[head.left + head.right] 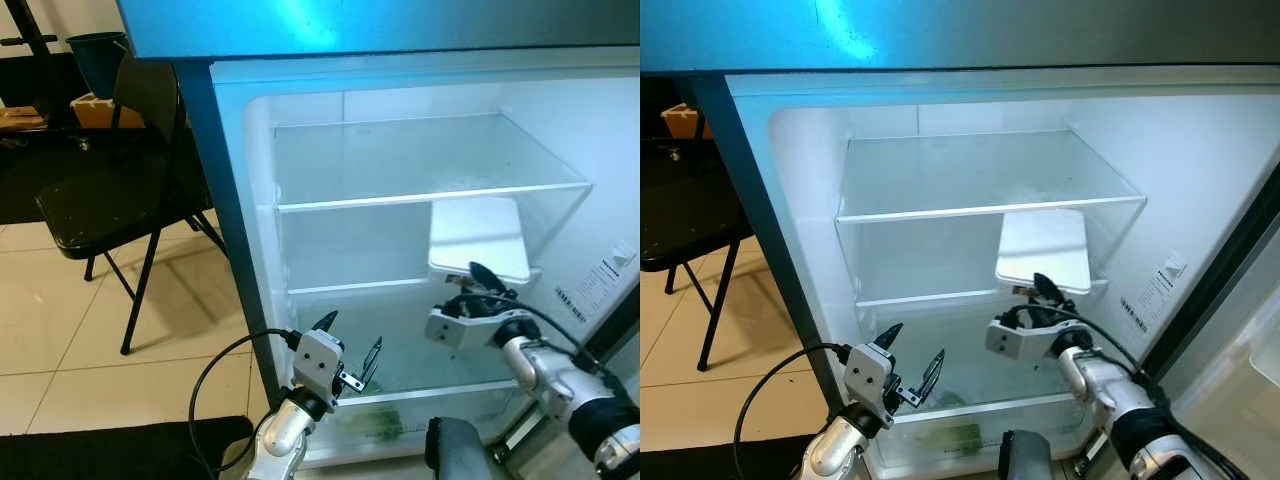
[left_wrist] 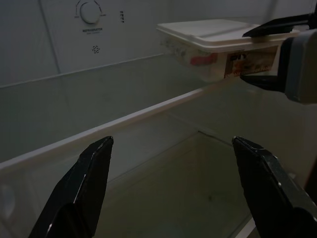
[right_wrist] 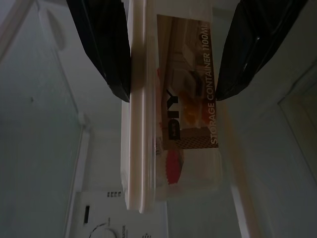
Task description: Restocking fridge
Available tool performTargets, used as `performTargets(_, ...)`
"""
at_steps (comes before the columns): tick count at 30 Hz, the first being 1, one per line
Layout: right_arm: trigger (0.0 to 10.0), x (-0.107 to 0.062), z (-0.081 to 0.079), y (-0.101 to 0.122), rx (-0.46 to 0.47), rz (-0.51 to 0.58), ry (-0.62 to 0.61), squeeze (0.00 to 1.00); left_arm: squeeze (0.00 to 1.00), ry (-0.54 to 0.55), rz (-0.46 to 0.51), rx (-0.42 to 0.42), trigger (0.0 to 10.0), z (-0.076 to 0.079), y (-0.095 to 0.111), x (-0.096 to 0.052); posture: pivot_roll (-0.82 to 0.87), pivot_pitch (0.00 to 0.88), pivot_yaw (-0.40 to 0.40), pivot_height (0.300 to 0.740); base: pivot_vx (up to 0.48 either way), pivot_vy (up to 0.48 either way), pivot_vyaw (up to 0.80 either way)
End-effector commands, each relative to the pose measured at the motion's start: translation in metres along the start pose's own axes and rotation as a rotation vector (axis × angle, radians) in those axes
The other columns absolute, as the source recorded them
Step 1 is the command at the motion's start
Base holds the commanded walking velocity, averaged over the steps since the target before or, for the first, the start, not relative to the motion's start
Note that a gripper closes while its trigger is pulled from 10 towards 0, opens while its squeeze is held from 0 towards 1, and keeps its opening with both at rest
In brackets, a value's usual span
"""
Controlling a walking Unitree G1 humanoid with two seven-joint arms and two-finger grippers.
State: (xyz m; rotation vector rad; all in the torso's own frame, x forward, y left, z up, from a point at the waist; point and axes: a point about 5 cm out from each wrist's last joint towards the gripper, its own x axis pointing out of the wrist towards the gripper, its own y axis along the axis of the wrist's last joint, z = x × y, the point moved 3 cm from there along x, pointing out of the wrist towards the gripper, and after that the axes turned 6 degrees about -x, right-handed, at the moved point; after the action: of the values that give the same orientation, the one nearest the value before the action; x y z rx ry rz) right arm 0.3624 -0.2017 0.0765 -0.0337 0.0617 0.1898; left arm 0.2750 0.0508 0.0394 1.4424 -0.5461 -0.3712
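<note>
Right gripper [image 3: 168, 59] clamps white container [image 3: 183, 114] (label reads "STORAGE CONTAINER 1100ML").

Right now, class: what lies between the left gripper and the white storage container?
Bare glass shelf in the left wrist view; left gripper open, container held by right gripper.

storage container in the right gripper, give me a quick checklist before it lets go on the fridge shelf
1. Grip: right gripper has its fingers on the top and bottom of the white storage container: ok.
2. Support: whether the container's base rests on the middle glass shelf or hangs above it: cannot tell.
3. Level: the lid looks flat, not tipped: ok.
4. Depth: the container's front end sticks out past the shelf's front edge: not ok, push further in.
5. Headroom: the upper glass shelf sits above the lid with a gap: ok.
6. Left gripper is open, low at the fridge front, apart from the container: ok.
</note>
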Motion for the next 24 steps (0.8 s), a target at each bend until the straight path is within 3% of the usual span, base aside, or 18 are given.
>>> performTargets(1,10.0,0.004,0.012,-0.006,0.005,-0.007,-0.045,0.00,0.00,-0.010,0.005,-0.044,10.0,0.014,-0.002,0.002,-0.03,0.000,-0.032,0.430,0.000,0.000,0.00)
performTargets(4,10.0,0.007,0.022,-0.012,-0.033,0.028,-0.049,0.00,0.00,-0.015,0.006,-0.042,10.0,0.015,-0.001,0.000,-0.02,0.000,-0.031,0.430,0.000,0.000,0.00)
performTargets(15,10.0,0.008,0.024,-0.015,-0.049,0.072,-0.006,0.00,0.00,-0.011,0.004,-0.041,10.0,0.016,-0.003,-0.005,-0.01,0.000,-0.036,0.430,0.000,0.000,0.00)
performTargets(24,10.0,0.012,0.034,-0.023,-0.102,0.096,0.002,0.00,0.00,-0.013,0.023,-0.039,10.0,0.018,0.002,-0.011,0.02,0.000,-0.036,0.430,0.000,0.000,0.00)
